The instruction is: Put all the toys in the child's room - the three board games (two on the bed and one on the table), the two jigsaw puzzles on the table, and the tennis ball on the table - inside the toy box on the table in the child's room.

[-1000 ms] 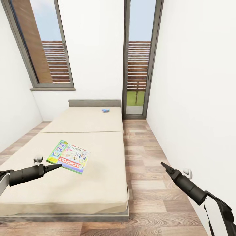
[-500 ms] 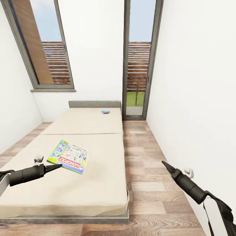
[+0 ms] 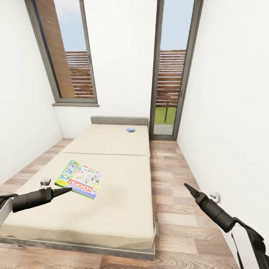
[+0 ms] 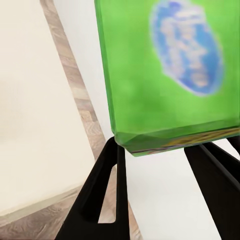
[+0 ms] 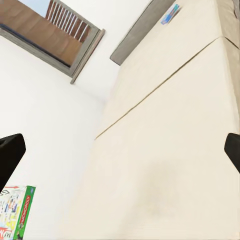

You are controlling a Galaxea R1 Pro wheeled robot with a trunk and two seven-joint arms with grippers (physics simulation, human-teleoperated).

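Note:
The green-white Monopoly board game is held in my left gripper above the near panel of the cream bed. A small blue board game rests on the far panel by the grey headboard. My left gripper hovers over the bed, its tip at the Monopoly box's near edge. In the left wrist view the left gripper has the green box gripped between the fingers. My right gripper hangs open over the floor, empty. The toy box, table, jigsaw puzzles and tennis ball are out of view.
A strip of wood-plank floor runs between the bed and the white right wall. A tall glass door stands at the far end, with a window to its left. The left wall is close to the bed.
The whole picture has shifted to the right, so the camera has moved. Both arms keep the same pose, and the Monopoly box stays at the left gripper's tip.

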